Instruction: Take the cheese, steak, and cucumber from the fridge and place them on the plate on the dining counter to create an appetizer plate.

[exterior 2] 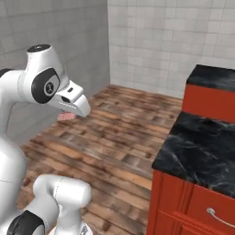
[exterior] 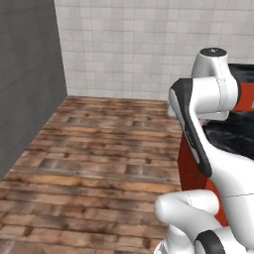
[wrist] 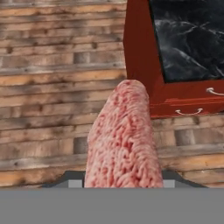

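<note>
The steak (wrist: 122, 140), a pinkish-red marbled slab, sticks out from between my fingers in the hand view and hangs over the wooden floor. My gripper (wrist: 122, 180) is shut on it, and the meat covers the fingertips. In the right base view a pink edge of the steak (exterior 2: 66, 116) peeks out under my hand (exterior 2: 73, 103), which is held high at the left above the floor. The cheese, cucumber, fridge, plate and dining counter are out of view.
A red cabinet with a black marbled top (exterior 2: 202, 147) and drawer handles (wrist: 190, 112) stands to the right. A second, taller red unit (exterior 2: 211, 94) is behind it. Plank floor (exterior: 99, 163) stretches to the tiled back wall (exterior: 129, 44); a grey wall (exterior: 27, 79) closes the left.
</note>
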Controlling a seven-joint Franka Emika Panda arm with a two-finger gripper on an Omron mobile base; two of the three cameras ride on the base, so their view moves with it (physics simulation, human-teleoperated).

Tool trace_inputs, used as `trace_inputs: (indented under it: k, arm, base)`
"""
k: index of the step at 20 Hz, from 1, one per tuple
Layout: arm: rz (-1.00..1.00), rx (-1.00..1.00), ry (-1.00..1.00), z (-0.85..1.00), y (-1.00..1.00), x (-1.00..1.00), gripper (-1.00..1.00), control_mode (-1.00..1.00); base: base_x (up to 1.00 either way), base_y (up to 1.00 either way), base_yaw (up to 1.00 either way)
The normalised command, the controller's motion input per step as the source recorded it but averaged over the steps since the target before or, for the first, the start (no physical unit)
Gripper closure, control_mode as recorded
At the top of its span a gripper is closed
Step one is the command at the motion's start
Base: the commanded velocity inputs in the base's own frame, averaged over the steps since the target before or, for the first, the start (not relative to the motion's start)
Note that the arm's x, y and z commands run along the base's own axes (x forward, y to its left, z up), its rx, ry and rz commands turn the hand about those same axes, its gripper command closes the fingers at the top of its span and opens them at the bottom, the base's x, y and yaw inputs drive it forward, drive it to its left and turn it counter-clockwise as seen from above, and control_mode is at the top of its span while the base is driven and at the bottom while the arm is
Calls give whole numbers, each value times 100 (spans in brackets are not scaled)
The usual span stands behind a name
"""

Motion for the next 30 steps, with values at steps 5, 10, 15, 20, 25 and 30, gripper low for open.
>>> trace_inputs:
  k: [5,10,15,20,25,30]
  arm:
    - [0,0,0,0,0,0,100,100]
    - [0,0,0,0,0,0,100,100]
    - [0,0,0,0,0,0,100,100]
    - [0,0,0,0,0,0,100,100]
    - [0,0,0,0,0,0,100,100]
    - [0,0,0,0,0,0,100,100]
  base:
    - [70,100,-50]
    - [70,100,-51]
    - [71,100,-51]
    - [73,100,-47]
    - [76,100,-47]
    - [79,100,-46]
